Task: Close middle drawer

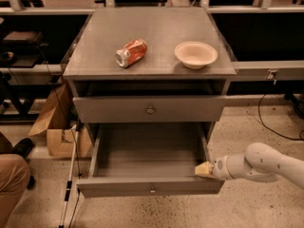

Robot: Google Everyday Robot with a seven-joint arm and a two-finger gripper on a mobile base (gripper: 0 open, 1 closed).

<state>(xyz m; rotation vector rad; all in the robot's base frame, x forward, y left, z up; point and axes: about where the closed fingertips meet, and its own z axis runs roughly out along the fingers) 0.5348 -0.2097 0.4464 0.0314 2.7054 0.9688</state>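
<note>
The middle drawer (pixel 147 152) is a grey metal tray pulled far out at the bottom of the grey cabinet. Its inside looks empty, and its front panel (pixel 151 186) has a small round knob. My gripper (pixel 205 169) reaches in from the right on a white arm. Its tan fingertips are together and hold nothing. They sit at the drawer's right front corner, just behind the top edge of the front panel.
Above the open drawer is a closed, taller drawer front (pixel 150 109) with a knob. A crushed red can (pixel 131 52) and a beige bowl (pixel 195 54) sit on the cabinet top. A cardboard box (pixel 57 127) and a white cane (pixel 70 175) are at the left, and a person's leg (pixel 10 184) at the lower left.
</note>
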